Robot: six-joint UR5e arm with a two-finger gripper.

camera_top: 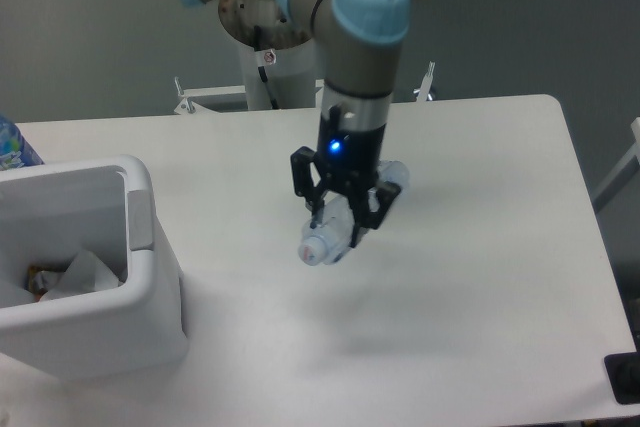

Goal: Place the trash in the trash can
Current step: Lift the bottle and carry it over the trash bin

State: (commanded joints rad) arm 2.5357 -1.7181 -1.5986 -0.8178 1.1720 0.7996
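Here one arm (350, 37) reaches over the white worktop (470, 277), and its gripper (340, 215) hangs above the surface, not touching it. The two dark jaws are clamped on one clear plastic bottle (345, 215), one jaw on each side of its body. The bottle is tilted: its cap end points down and to the left of the jaws, and its other end comes out on the upper right side behind them. It is lifted off the worktop, and a soft shadow lies on the worktop just below the jaws. A small blue light shines on the wrist directly above the jaws.

Far to the left of the jaws and lower in the picture stands one trash can (150, 277), white, with thick walls and a pale grey tab on the side that faces the jaws. It is well apart from the bottle. Inside it I can count one crumpled white wrapper (88, 275), with something small and dark just beside it that I cannot identify. At the far left edge, behind the trash can, a part of one more blue and clear bottle (12, 147) shows.
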